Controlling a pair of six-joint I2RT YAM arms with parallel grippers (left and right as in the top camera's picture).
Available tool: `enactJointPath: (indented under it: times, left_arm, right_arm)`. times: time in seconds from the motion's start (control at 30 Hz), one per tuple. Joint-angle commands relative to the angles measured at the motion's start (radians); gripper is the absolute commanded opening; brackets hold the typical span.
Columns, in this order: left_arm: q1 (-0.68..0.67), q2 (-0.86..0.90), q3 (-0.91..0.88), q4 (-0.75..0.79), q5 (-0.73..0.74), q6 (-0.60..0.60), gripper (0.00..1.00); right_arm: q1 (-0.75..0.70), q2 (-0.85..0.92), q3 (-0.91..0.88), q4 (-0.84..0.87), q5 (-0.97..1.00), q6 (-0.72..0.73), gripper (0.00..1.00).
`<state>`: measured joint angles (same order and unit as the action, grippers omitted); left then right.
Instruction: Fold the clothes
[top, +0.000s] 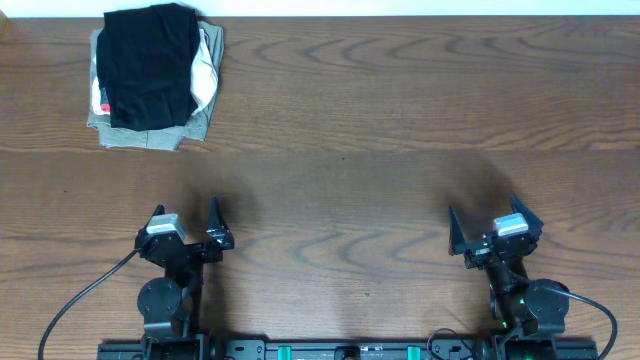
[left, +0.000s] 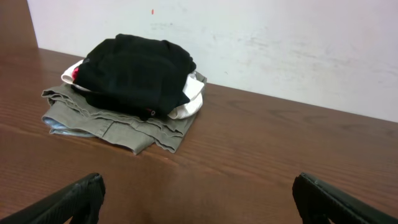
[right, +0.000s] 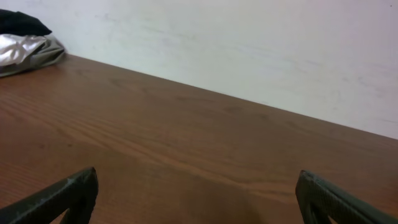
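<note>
The black pants (top: 150, 65) lie folded at the far left corner of the worktop (top: 400, 120), on top of a small pile of folded clothes. Under them is a white garment (top: 207, 65), which sticks out along the right side. An olive-green garment (top: 150, 138) is at the bottom and shows along the near edge and the left side. A small patch of bright red shows at the left edge of the black fabric. In the left wrist view the black pants sit as a rounded, slightly rumpled bundle on the flatter olive layer. The pile lies close to the white wall (left: 280, 50) behind the worktop.

Both arms are at the near edge of the worktop, well apart from the pile and from each other. The left gripper (top: 186, 210) is wide open with nothing between its jaws, and its dark fingers (left: 74, 202) frame bare wood in its own camera. It points towards the pile, which lies ahead of it on its left. The right gripper (top: 483, 210) is also wide open and holds nothing, and its fingers (right: 68, 196) stand over bare wood. From the right wrist camera only a corner of the pile shows at the far left of the picture, black over pale fabric. A black cable (top: 80, 300) curves away from the left gripper towards the near edge.
</note>
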<state>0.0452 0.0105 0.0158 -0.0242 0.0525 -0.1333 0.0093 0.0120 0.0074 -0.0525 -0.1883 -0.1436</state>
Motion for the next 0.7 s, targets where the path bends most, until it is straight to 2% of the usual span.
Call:
enactJointPath:
  times: [0.0,0.67]
  left_arm:
    - [0.005,-0.006,-0.012,-0.043,-0.013,0.009,0.98]
    - [0.005,-0.006,-0.012,-0.043,-0.013,0.009,0.98]
  right_arm:
    - [-0.003,-0.006,-0.002,-0.004,-0.011,-0.015,0.99]
    - [-0.003,-0.006,-0.002,-0.004,-0.011,-0.014,0.99]
